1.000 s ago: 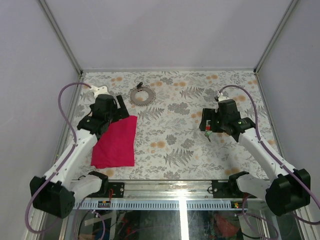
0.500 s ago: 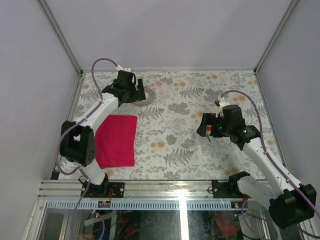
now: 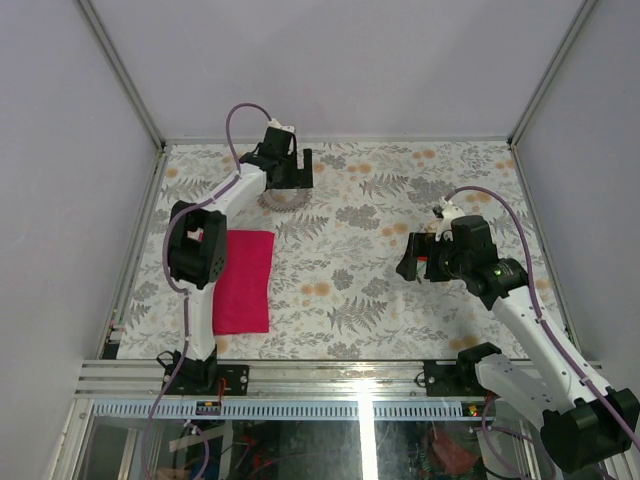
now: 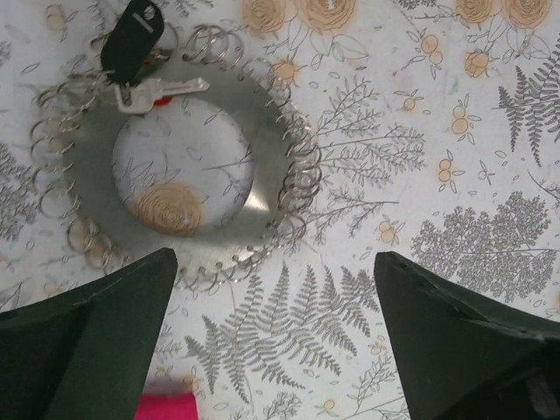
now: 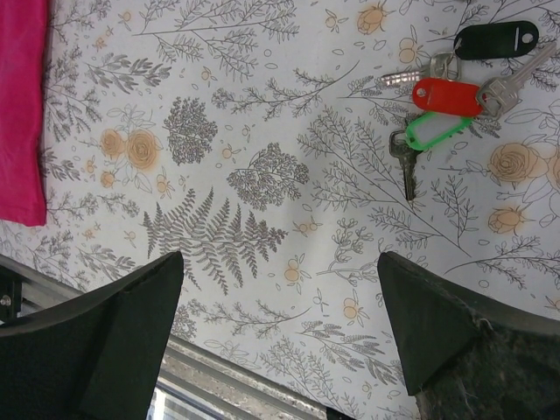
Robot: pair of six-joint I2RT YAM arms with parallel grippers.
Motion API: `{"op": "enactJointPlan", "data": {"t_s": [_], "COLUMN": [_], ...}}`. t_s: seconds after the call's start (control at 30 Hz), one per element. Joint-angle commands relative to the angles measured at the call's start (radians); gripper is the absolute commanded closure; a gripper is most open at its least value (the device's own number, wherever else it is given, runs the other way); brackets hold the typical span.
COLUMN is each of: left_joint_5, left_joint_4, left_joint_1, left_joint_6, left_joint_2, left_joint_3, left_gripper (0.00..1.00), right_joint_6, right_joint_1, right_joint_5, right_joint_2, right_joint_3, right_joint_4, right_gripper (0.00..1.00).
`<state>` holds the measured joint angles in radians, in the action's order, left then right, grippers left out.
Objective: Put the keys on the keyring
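The keyring (image 4: 278, 144) is a flat silver ring with several small wire loops round its rim; a black tag (image 4: 131, 39) and a silver key (image 4: 166, 89) hang on it. In the top view the keyring (image 3: 272, 201) lies at the far left. My left gripper (image 3: 289, 170) hovers over it, open and empty, and in the wrist view it (image 4: 273, 262) is just nearer than the ring. The loose keys with black (image 5: 496, 39), red (image 5: 446, 94) and green (image 5: 424, 131) tags lie on the table. My right gripper (image 5: 280, 258) is open and empty above them, and in the top view it (image 3: 408, 262) partly hides them.
A magenta cloth (image 3: 243, 280) lies flat at the near left and shows in the right wrist view (image 5: 22, 105). The metal table edge (image 5: 227, 385) runs along the near side. Grey walls close in the table on three sides.
My left arm has swung from over the magenta cloth out to the far side, over the keyring. My right gripper has shifted slightly nearer above the keys.
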<state>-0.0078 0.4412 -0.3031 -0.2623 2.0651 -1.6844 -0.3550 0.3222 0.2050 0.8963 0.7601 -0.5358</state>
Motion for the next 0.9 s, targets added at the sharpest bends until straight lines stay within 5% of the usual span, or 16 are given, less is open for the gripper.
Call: {"op": "enactJointPlan", "data": {"t_s": [0.0, 0.33, 0.87], "left_joint_5": [0.06, 0.138, 0.256], "left_joint_4": [-0.029, 0.045, 0.064], "left_joint_1": [0.009, 0.042, 0.063], "left_joint_6": [0.049, 0.042, 0.034], "left_joint_2": [0.084, 0.254, 0.325], "left_joint_3": [-0.123, -0.29, -0.353], "left_gripper": [0.0, 0.0, 0.04], "right_joint_6": [0.024, 0.013, 0.0], "right_joint_1": [-0.005, -0.005, -0.006], "right_joint_5": [0.043, 0.091, 0.095], "right_joint_2": [-0.024, -0.032, -0.033], "right_joint_3": [0.044, 0.044, 0.06], "right_joint_4": [-0.02, -0.022, -0.041], "right_gripper": [0.01, 0.01, 0.01]}}
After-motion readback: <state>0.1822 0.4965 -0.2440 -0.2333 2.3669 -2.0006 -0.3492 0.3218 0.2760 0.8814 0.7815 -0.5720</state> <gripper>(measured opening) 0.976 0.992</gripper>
